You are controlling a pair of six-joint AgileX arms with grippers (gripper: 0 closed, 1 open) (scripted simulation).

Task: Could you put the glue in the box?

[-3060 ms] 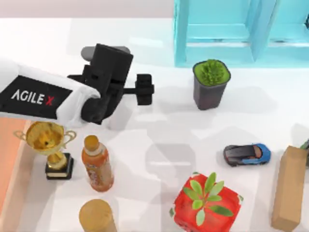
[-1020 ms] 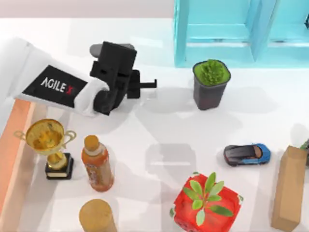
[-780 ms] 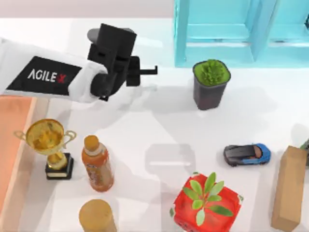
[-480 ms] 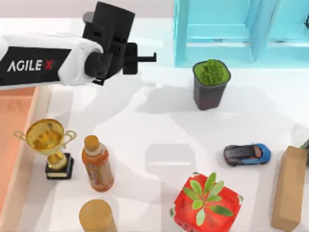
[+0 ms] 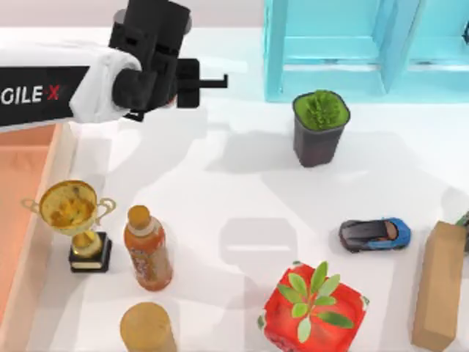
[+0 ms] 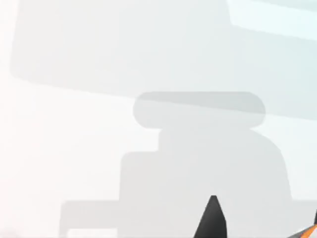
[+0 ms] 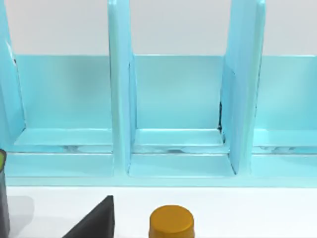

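My left gripper (image 5: 212, 82) hangs above the table's far left, its fingers pointing right, with the arm stretching over the far end of the salmon-pink box (image 5: 18, 191) at the left edge. From above the fingers look pressed together. In the left wrist view a black fingertip (image 6: 213, 220) pokes up over bare table. Beside it, at the picture's corner, an orange-and-dark sliver of the glue (image 6: 308, 232) shows; the rest of the bottle is hidden. My right gripper (image 7: 94, 224) appears as a dark wedge facing the blue shelf.
A gold trophy (image 5: 73, 220), an orange drink bottle (image 5: 146, 249) and a tan cylinder (image 5: 146, 328) stand beside the box. A potted plant (image 5: 320, 128) sits before the blue shelf (image 5: 352, 44). At the right are a toy car (image 5: 374, 235), a red cube (image 5: 311, 308) and a tan carton (image 5: 438, 286).
My left arm has swung back and to the left, from the middle-left of the table to its far left by the box. The gripper stays narrow. Nothing else has moved.
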